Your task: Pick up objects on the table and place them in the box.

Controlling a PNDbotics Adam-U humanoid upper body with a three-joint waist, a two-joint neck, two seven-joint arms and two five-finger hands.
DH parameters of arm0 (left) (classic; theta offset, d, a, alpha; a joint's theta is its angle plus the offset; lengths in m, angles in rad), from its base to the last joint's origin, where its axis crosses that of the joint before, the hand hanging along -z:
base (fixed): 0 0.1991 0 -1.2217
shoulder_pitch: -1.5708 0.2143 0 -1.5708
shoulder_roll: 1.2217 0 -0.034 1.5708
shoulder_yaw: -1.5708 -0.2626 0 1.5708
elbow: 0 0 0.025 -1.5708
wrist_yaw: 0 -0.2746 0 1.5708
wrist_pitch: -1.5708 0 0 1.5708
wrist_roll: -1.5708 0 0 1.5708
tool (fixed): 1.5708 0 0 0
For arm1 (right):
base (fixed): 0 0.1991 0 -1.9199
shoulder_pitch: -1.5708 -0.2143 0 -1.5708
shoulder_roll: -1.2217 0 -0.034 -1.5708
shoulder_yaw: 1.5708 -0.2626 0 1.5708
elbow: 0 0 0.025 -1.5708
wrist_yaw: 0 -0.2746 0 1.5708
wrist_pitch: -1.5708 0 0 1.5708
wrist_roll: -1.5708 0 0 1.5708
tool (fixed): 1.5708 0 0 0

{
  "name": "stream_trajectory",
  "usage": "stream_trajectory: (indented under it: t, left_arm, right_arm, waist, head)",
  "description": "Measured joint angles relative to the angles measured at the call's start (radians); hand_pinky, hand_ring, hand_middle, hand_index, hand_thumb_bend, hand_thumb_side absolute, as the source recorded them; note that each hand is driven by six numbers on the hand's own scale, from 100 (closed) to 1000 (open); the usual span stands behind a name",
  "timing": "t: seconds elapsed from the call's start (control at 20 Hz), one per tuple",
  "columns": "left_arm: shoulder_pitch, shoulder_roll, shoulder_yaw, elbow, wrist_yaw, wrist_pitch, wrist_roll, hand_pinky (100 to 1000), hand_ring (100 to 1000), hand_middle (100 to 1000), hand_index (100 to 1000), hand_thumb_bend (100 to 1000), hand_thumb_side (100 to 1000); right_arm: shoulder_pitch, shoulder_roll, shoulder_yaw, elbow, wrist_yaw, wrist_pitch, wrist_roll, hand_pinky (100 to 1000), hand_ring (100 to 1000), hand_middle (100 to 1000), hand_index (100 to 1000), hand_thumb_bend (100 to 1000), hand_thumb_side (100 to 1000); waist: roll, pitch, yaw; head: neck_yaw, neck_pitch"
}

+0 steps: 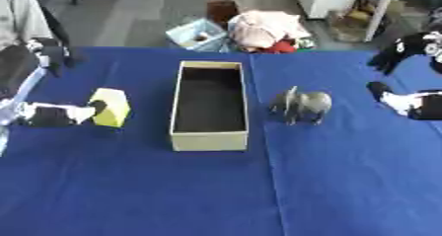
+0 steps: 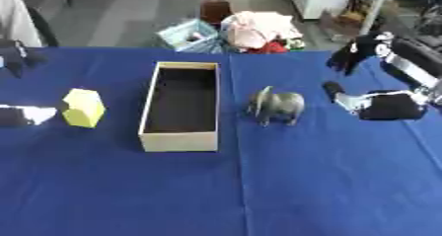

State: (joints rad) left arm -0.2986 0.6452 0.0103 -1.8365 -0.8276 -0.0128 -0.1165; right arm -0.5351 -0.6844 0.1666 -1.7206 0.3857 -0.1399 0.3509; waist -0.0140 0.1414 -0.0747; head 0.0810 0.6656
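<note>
Box [image 1: 210,106] sits mid tabletop [image 1: 345,180], long side running front to back, nothing in it. Block [image 1: 110,106] stands L of box, a bit apart. Left hand [image 1: 54,114] just L of block, touching or nearly, can't tell which. Elephant figure [image 2: 278,106] stands R of box, near but apart. Right hand [image 2: 380,104] further R of elephant, not touching. Behind tabletop's far edge, on the floor: basket [image 1: 199,34] w/ a pile of cloth [image 1: 266,28] to its R.

Open box [image 1: 210,140] centre; yellow block [image 1: 111,106] left; grey elephant [image 2: 278,105] right.
</note>
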Motion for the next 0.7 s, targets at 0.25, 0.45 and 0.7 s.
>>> stream_trajectory:
  t: [0.25, 0.45, 0.7]
  left_arm:
    - [-0.021, 0.053, -0.017, 0.043, 0.001, -0.007, -0.071, 627, 526, 573, 746, 675, 358]
    - [-0.074, 0.128, -0.053, 0.119, 0.026, -0.027, -0.175, 660, 586, 609, 765, 706, 348]
    - [-0.180, 0.200, -0.116, 0.271, 0.070, -0.072, -0.295, 676, 604, 615, 760, 742, 299]
  right_arm:
    - [0.000, 0.000, 0.000, 0.000, 0.000, 0.000, 0.001, 721, 587, 573, 720, 202, 467]
    - [0.000, 0.000, 0.001, 0.000, 0.000, 0.000, 0.002, 721, 587, 573, 720, 204, 468]
    - [-0.001, 0.000, 0.007, 0.000, 0.000, -0.001, 0.007, 721, 587, 573, 720, 204, 468]
  waist:
    - [0.000, -0.001, -0.005]
    - [0.000, -0.004, -0.010]
    - [0.005, -0.007, -0.018]
  head:
    - [0.001, 0.000]
    - [0.004, 0.000]
    - [0.010, 0.001]
